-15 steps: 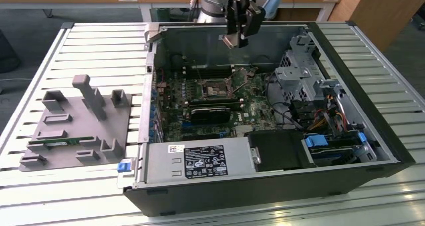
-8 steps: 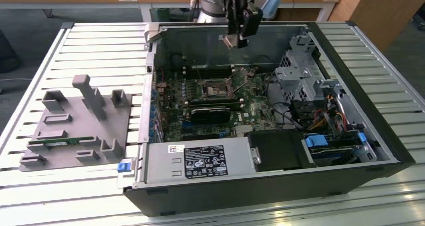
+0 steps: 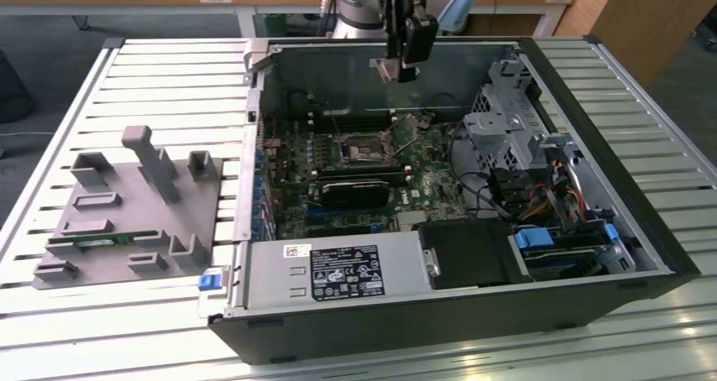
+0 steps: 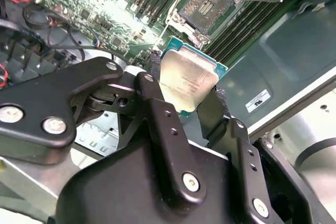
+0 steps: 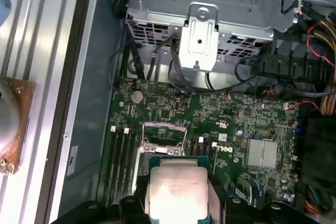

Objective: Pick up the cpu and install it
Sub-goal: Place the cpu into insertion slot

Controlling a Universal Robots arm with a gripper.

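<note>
Silvery-grey square cpu point(image 4: 186, 80): flat metal top, over the green motherboard point(image 5: 236, 119).
Black tool point(image 4: 184, 97): you have it clamped on the cpu's sides.

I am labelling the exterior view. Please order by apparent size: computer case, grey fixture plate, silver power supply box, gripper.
1. computer case
2. grey fixture plate
3. silver power supply box
4. gripper, shut on the cpu
The gripper hangs over the case's far wall, so distance may make it look smaller.
</note>
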